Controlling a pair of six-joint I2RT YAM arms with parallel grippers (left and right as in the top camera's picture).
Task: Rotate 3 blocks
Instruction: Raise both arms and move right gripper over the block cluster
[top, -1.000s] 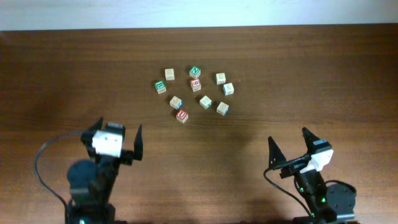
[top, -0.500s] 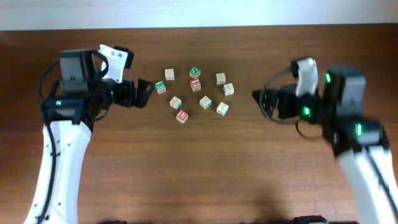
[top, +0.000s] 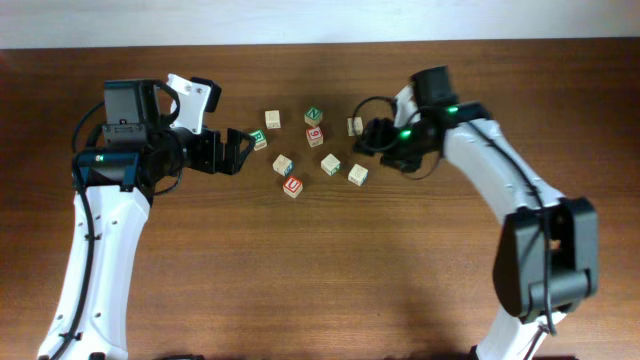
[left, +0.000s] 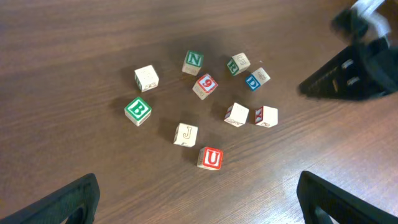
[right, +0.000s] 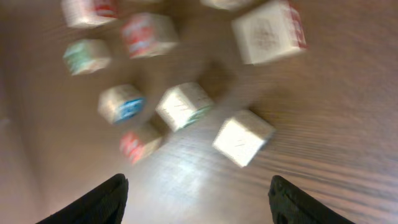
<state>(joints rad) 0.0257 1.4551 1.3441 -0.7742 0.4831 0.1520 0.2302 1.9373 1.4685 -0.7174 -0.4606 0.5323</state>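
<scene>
Several small wooden cubes lie clustered at mid-table. The red-framed U block (top: 292, 186) (left: 211, 158) is the nearest one. A pale J block (left: 185, 134) sits just behind it, and a pale block with a blue D face (left: 256, 79) (right: 121, 102) lies at the cluster's right. My left gripper (top: 240, 150) (left: 199, 211) hovers open at the cluster's left side, next to the green B cube (top: 259, 139). My right gripper (top: 372, 140) (right: 199, 205) is open over the right edge of the cluster, covering the blue-faced block from above. Neither holds anything.
Also in the cluster are a green N cube (left: 193, 61), a red 9 cube (left: 205, 85) and more pale cubes (left: 146, 78). The right arm's dark gripper (left: 348, 68) shows at the left wrist view's upper right. The right wrist view is motion-blurred.
Both arms have come up from the front of the table to the blocks. In the last half second the right gripper swung left onto the cluster's right edge; the left barely moved.
</scene>
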